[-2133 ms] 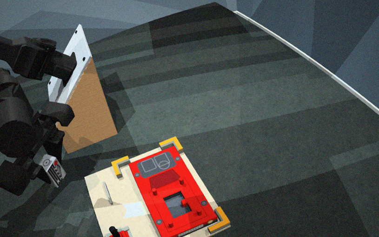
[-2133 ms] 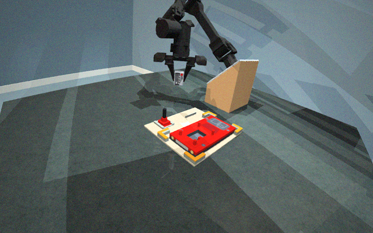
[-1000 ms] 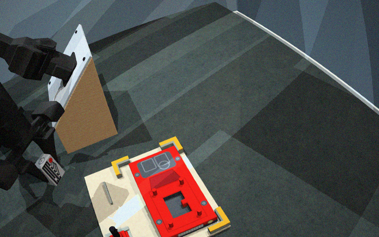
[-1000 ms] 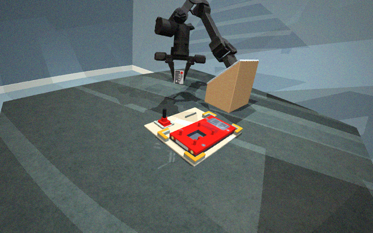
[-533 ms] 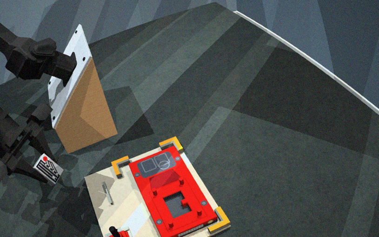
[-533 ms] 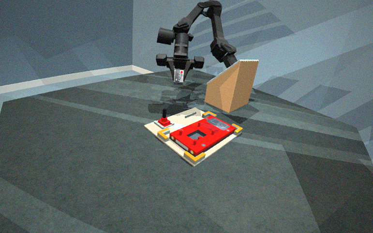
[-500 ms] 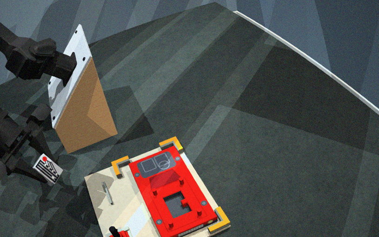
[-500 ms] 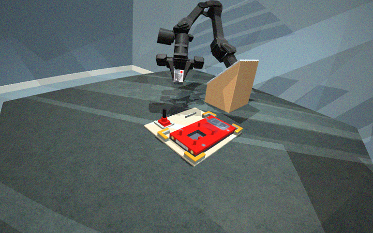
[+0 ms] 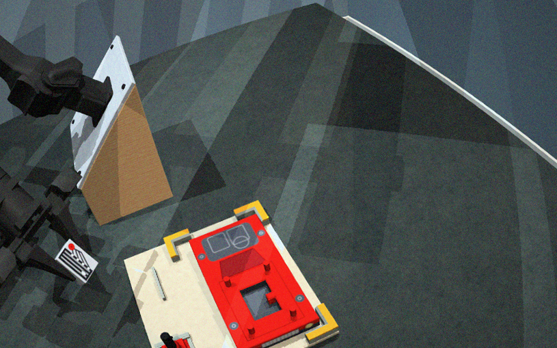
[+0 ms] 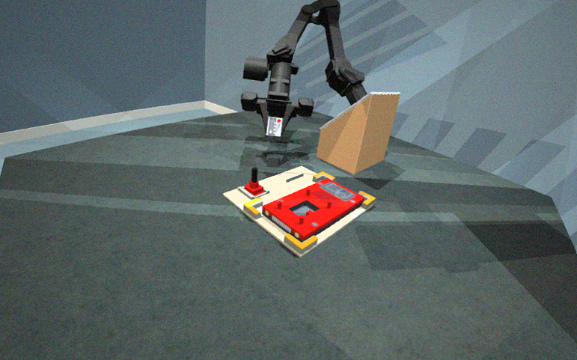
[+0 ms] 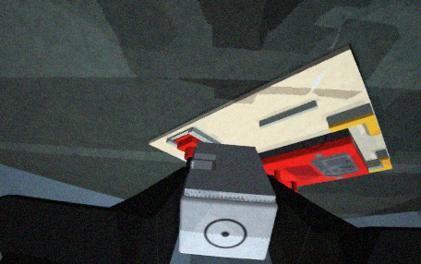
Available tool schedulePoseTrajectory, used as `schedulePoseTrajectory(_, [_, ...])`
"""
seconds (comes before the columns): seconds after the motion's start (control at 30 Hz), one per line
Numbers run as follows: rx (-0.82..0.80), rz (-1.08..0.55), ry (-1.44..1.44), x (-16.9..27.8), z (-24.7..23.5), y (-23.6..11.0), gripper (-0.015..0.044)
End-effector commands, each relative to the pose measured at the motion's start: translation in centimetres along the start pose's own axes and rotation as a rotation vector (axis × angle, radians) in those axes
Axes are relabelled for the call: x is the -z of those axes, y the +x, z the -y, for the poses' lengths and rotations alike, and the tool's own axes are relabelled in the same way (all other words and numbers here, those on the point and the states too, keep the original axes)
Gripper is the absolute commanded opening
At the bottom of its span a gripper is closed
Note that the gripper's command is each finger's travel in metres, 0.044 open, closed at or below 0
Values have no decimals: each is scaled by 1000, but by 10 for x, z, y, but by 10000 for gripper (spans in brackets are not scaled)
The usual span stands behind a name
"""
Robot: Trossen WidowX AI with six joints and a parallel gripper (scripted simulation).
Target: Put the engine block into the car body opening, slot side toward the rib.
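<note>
The black parallel-jaw pincer (image 9: 65,261) is gripping a small grey-and-white engine block (image 9: 76,260) with printed lines and a red dot, hovering at the frame's left edge, well apart from the red rectangular car body (image 9: 253,285). That body is lying low and centre on a cream flat board (image 9: 182,300), its grey opening (image 9: 259,299) showing. Four yellow corner brackets (image 9: 176,242) are framing it. One tan wedge-shaped block (image 9: 123,174) is standing near the upper left. The dark green-grey matte floor (image 9: 409,227) is meeting blue-grey walls.
</note>
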State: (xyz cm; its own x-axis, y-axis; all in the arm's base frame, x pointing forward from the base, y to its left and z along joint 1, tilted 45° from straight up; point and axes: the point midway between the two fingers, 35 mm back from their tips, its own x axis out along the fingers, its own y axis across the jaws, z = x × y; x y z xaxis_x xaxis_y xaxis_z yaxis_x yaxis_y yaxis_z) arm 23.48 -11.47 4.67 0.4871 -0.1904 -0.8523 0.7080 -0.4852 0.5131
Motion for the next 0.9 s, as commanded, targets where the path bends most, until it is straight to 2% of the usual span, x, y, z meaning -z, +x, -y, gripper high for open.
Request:
schedulePoseTrajectory(0.0, [8, -6, -5, -5, 4, 7, 0])
schedulePoseTrajectory(0.87, [9, -3, -6, -40, 5, 46, 0])
